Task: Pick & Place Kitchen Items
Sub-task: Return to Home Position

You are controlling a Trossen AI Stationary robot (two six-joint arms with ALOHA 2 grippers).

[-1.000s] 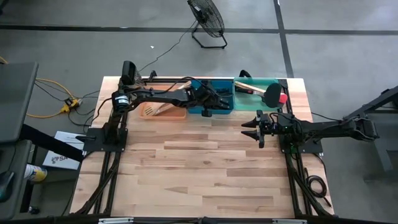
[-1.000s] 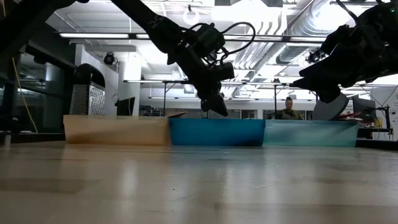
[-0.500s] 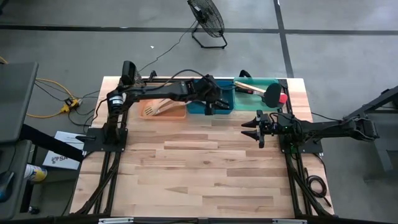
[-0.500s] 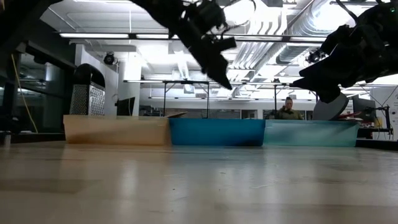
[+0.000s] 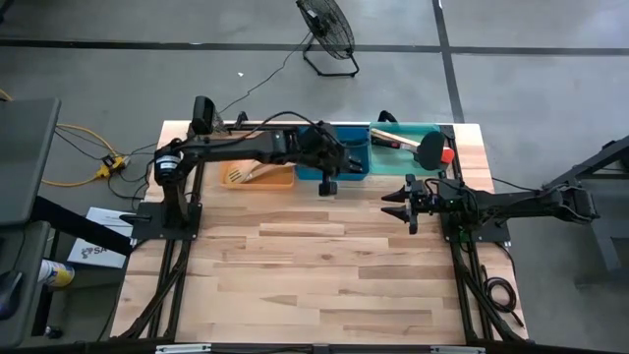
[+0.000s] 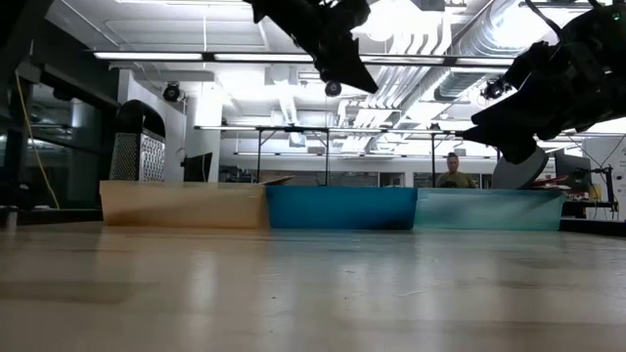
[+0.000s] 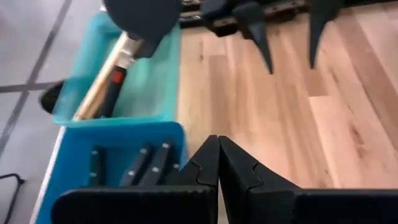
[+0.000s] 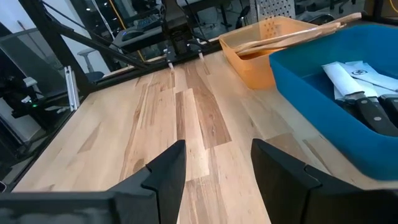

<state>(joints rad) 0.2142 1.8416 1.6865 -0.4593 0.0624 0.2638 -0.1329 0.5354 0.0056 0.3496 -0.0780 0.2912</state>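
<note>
Three bins stand in a row at the table's far edge. The orange bin (image 5: 263, 179) holds pale wooden utensils (image 8: 292, 36). Black-handled knives (image 7: 144, 163) lie in the blue bin (image 5: 359, 165). A wooden-handled turner with a black head (image 5: 428, 149) lies in the green bin (image 5: 405, 157). My left gripper (image 7: 218, 160) is shut with nothing in it, high over the blue bin's near edge (image 5: 327, 185). My right gripper (image 8: 214, 168) hovers open and empty over the table near the green bin (image 5: 397, 204).
Bare wooden tabletop (image 5: 324, 265) stretches from the bins to the near edge. A floor fan (image 5: 327, 29) stands beyond the table. In the low view a person (image 6: 452, 174) sits far behind the bins.
My left gripper has risen from just above the blue bin's rim to well above it, drawing a little toward the table's near edge and tipping closer to level. It carries nothing up.
</note>
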